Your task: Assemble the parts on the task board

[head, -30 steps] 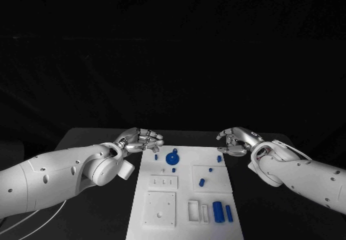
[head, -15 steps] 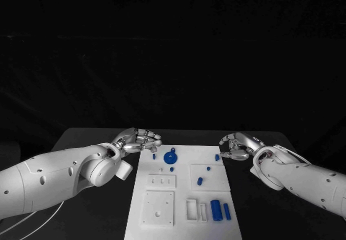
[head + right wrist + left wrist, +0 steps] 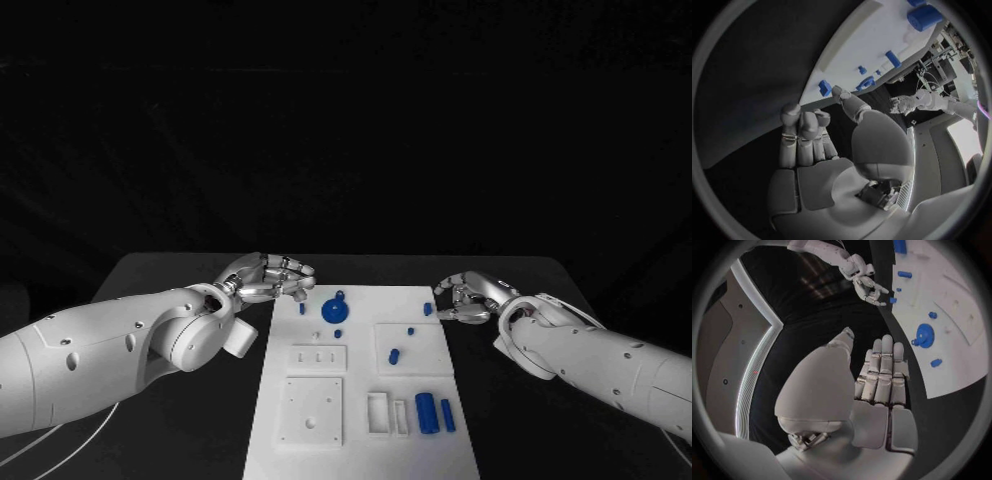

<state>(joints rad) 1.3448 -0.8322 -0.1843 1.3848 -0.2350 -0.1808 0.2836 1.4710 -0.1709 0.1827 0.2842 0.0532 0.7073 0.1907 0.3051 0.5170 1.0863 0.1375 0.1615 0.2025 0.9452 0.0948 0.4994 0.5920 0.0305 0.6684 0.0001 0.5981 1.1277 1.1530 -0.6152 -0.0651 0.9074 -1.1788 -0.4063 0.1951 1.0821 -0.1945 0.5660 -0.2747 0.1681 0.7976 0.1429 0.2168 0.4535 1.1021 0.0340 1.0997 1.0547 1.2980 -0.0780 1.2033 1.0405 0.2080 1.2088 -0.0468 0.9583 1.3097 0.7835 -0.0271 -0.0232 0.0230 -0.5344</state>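
The white task board [image 3: 361,400] lies lengthwise in the middle of the black table. A round blue part [image 3: 335,311] sits near its far end, with small blue pieces [image 3: 395,355] further in. Two blue cylinders [image 3: 426,408] lie near the front right. My left hand [image 3: 267,277] hovers at the far left corner, fingers loosely bent and holding nothing; it is seen again as my left hand [image 3: 873,390]. My right hand [image 3: 469,297] is at the far right edge beside a small blue piece [image 3: 430,306], also holding nothing. My right hand [image 3: 811,150] has its thumb close to that piece [image 3: 824,88].
Black table surface [image 3: 173,270] runs along both sides of the board. White raised blocks [image 3: 323,360] and slotted holders [image 3: 378,412] stand on the board's middle and near part. A white cable [image 3: 43,440] trails under my left arm.
The whole view has shifted a little. My right hand has come down and nearer, closing on the small blue piece at the board's far right edge. My left hand has barely moved.
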